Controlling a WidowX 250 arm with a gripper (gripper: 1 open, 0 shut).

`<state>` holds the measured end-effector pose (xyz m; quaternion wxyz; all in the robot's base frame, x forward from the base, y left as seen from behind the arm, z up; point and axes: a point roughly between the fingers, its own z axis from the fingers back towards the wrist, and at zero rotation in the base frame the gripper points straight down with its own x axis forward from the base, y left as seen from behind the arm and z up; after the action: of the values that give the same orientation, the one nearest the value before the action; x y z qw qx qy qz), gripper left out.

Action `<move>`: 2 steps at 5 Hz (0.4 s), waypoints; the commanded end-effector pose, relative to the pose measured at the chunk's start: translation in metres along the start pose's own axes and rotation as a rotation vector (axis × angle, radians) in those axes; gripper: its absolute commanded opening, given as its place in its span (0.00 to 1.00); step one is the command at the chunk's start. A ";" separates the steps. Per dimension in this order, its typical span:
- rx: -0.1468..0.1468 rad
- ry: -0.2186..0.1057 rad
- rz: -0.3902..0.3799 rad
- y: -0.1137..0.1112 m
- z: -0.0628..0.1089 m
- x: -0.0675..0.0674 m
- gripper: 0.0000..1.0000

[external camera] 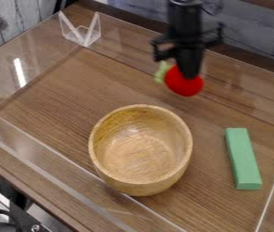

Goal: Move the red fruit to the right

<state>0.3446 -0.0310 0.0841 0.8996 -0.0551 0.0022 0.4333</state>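
Observation:
The red fruit (184, 84) is a small red ball with a bit of green at its upper left. It hangs above the wooden table, just beyond the far right rim of the wooden bowl (141, 149). My gripper (186, 72) comes straight down from the top of the camera view and is shut on the red fruit, its black fingers covering the fruit's top.
A flat green rectangular block (241, 158) lies on the table right of the bowl. Clear plastic walls (79, 29) surround the work area, with a folded clear corner at the back left.

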 end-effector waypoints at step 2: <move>-0.059 -0.085 0.124 -0.049 0.005 -0.013 0.00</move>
<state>0.3629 -0.0730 0.0698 0.8725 -0.0393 -0.0126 0.4868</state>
